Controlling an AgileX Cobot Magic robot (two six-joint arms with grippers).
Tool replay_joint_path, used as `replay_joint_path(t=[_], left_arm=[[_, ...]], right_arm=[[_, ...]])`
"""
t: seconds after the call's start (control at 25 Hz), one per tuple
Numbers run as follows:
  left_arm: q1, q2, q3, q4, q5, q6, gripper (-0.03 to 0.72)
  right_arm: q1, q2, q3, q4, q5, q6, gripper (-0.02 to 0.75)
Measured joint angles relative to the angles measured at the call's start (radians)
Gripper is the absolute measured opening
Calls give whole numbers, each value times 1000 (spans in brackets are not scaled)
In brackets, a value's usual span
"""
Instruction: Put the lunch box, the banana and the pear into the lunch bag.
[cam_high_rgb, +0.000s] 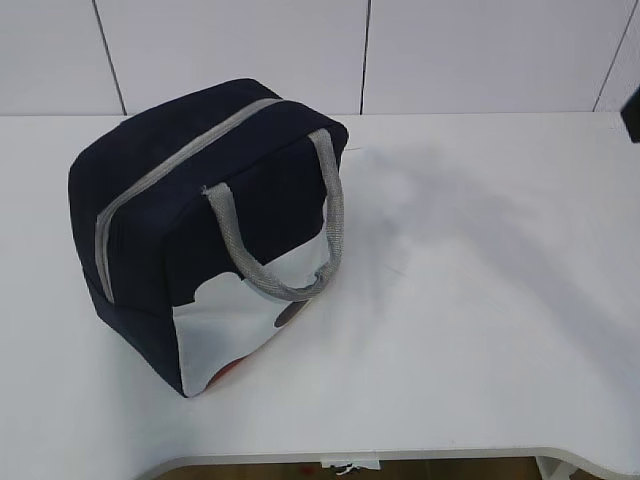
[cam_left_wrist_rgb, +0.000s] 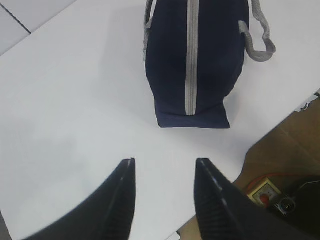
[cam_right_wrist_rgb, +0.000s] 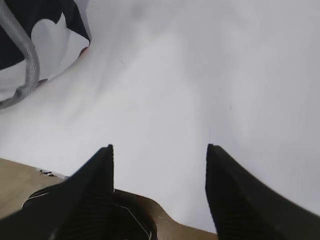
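Left fingers (cam_left_wrist_rgb: 130, 175) apart, empty, lunch bag (cam_high_rgb: 200, 235) zipped, upright

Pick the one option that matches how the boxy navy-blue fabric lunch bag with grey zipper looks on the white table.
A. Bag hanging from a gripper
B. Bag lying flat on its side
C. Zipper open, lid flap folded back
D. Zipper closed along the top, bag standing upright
D: the navy-blue fabric lunch bag stands upright on the white table, its grey zipper running shut along the top, with neither gripper touching it.
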Motion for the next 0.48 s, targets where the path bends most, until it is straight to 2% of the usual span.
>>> replay_joint_path(t=[0.28, 0.48], left_arm=[[0, -251, 140, -24, 0, -1, 298], [0, -397, 225, -83, 4, -2, 298]], right_arm=[[0, -273, 222, 0, -51, -16, 455], [0, -488, 331, 0, -53, -16, 455]])
